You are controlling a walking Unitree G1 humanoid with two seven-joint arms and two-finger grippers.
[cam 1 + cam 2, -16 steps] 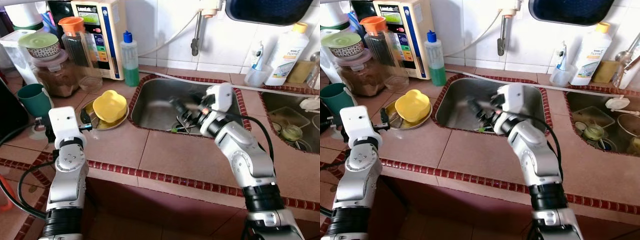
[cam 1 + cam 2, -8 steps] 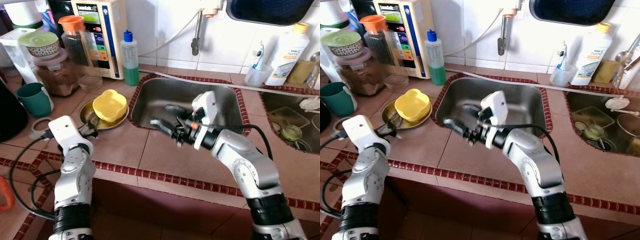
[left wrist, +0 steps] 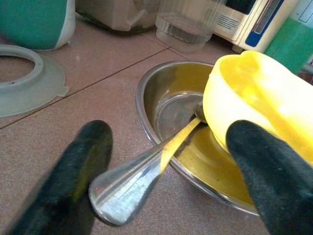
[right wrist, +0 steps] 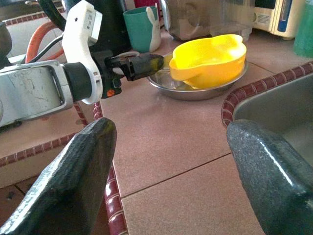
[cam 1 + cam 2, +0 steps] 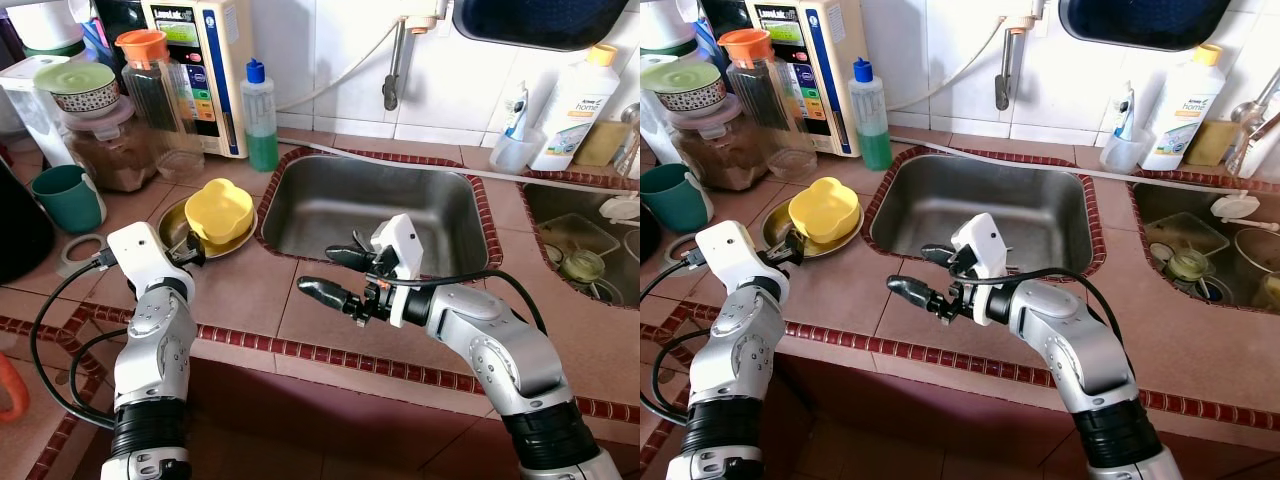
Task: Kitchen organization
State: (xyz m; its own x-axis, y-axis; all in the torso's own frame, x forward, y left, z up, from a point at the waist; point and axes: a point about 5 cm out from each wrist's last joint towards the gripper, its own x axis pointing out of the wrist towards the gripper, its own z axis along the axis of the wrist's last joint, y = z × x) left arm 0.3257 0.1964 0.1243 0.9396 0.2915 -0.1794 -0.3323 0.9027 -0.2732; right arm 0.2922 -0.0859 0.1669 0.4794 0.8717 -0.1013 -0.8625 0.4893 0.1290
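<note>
While left hand (image 5: 190,255) nears spoon (image 3: 146,166), right hand (image 5: 335,275) splayed, counter-level.

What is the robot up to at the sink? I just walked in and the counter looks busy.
The left gripper, fingers open, sits at the steel dish holding the yellow bowl, straddling a spoon handle that pokes over the dish's rim. Nothing is grasped yet. The right gripper, also open and empty, hovers over the counter at the sink's front edge, pointing toward the dish.
</note>
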